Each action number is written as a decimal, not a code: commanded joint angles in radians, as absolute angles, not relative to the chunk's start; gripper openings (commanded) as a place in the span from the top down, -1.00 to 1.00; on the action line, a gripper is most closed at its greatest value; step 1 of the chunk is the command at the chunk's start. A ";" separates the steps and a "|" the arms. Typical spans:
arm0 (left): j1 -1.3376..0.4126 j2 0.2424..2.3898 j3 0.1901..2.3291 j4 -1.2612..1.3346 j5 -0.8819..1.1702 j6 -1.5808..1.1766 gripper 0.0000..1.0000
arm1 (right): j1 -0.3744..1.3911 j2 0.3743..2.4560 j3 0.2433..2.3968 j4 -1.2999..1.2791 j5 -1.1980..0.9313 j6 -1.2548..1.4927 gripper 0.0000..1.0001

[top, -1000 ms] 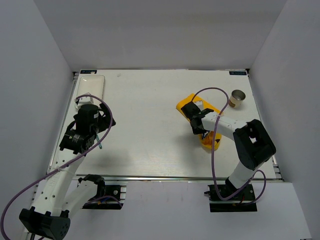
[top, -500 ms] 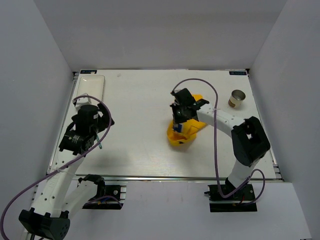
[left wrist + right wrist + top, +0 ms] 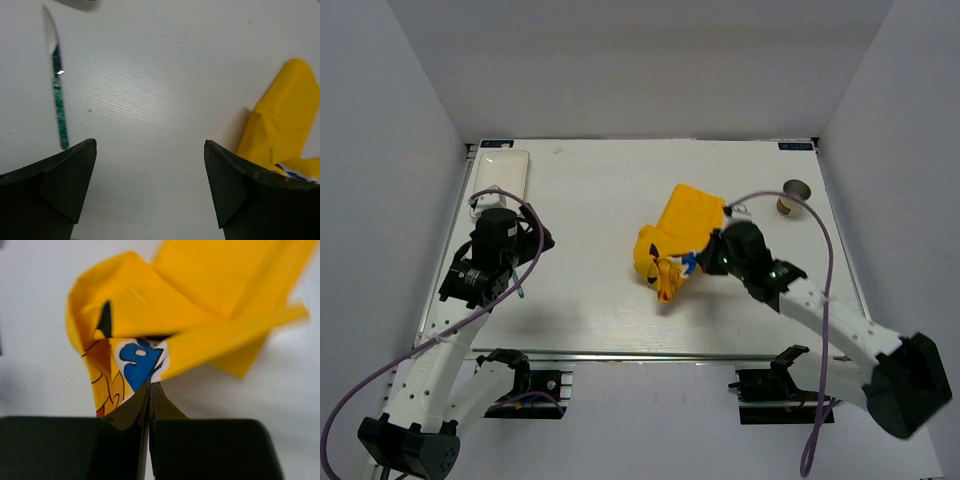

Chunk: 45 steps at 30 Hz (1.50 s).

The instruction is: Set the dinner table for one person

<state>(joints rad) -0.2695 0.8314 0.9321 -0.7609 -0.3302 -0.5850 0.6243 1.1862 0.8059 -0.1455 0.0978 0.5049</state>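
yellow placemat (image 3: 680,225), crumpled, lying on the dinner-table surface (image 3: 590,190), which spreads beneath and all around it. right fingers (image 3: 135,412) pinched tight on the placemat's printed fold. left fingers (image 3: 70,175) spread wide, holding nothing, well left of the placemat, near a green-handled knife (image 3: 59,107). white plate (image 3: 501,170) far left of the placemat; cup (image 3: 794,194) to its right.

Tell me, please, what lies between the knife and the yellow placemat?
Nothing but bare table. The left wrist view shows an open stretch of white top from the knife across to the placemat.
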 commanded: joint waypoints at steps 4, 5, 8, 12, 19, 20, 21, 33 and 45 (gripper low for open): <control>-0.285 0.942 0.925 -0.546 -0.002 -0.630 -0.96 | 0.634 0.833 0.309 -0.057 0.166 0.785 1.00; -0.285 1.010 0.920 -0.516 0.117 -0.630 -0.96 | 0.634 0.819 0.284 -0.057 0.141 0.791 0.97; -0.296 1.135 0.913 -0.407 0.288 -0.660 -0.96 | 0.641 0.796 0.241 -0.069 0.110 0.814 0.18; -0.347 1.345 0.907 -0.235 0.397 -0.706 -0.96 | 0.640 0.752 0.229 -0.135 0.195 0.848 -0.19; -0.478 1.633 1.015 -0.049 0.517 -0.698 -0.95 | 0.640 0.779 0.235 -0.161 0.274 0.906 -0.43; -0.491 1.658 1.055 -0.040 0.525 -0.689 -0.95 | 0.637 0.779 0.236 -0.181 0.287 0.919 -0.43; -0.503 1.684 1.081 -0.040 0.528 -0.664 -0.95 | 0.640 0.767 0.232 -0.181 0.293 0.925 -0.43; -0.566 1.957 1.288 -0.172 0.499 -0.545 -0.39 | 0.637 0.716 0.264 -0.235 0.305 0.911 -0.41; -0.575 1.985 1.287 -0.186 0.511 -0.554 1.00 | 0.634 0.741 0.221 -0.091 0.284 0.936 -0.62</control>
